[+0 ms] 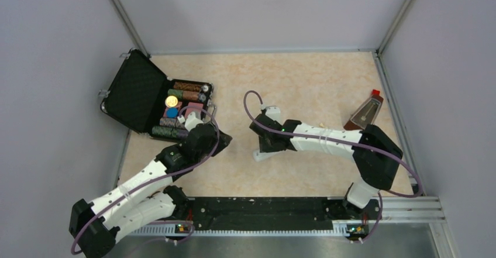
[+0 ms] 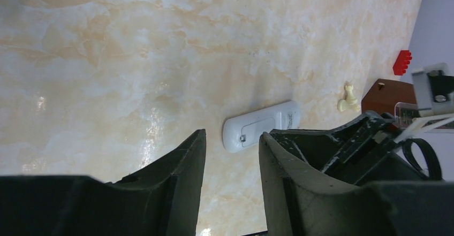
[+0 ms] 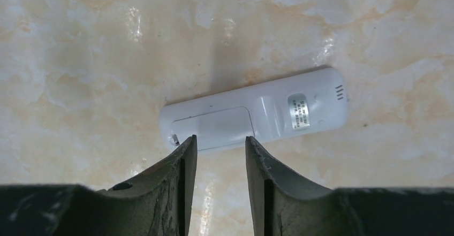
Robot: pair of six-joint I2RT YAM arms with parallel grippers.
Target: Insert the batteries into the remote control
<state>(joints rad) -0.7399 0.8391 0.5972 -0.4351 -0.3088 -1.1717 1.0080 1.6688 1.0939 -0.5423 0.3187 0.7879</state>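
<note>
The left claw (image 2: 233,137), at the centre-left of the overhead view, is narrowly parted and empty. It sits just beside the lower right corner of the black case (image 1: 131,91), so a careless swing could knock that case. It is well apart from the remote control (image 3: 257,115) and is not steadying it.

The remote lies back-up at mid-frame on the table (image 1: 304,82). The right claw (image 3: 220,139) is over it, also narrowly parted and gripping nothing, with its tips at the long edge beside the cover (image 3: 214,126). A push there would probably slide or spin the light slab on the smooth top rather than free the cover.

At upper left the case lies open, holding chip rolls (image 1: 186,86), a gold disc (image 1: 172,101) and a blue chip (image 1: 171,112). The remote's compartment is closed, so its contents are hidden. The batteries do not show in any view.
</note>
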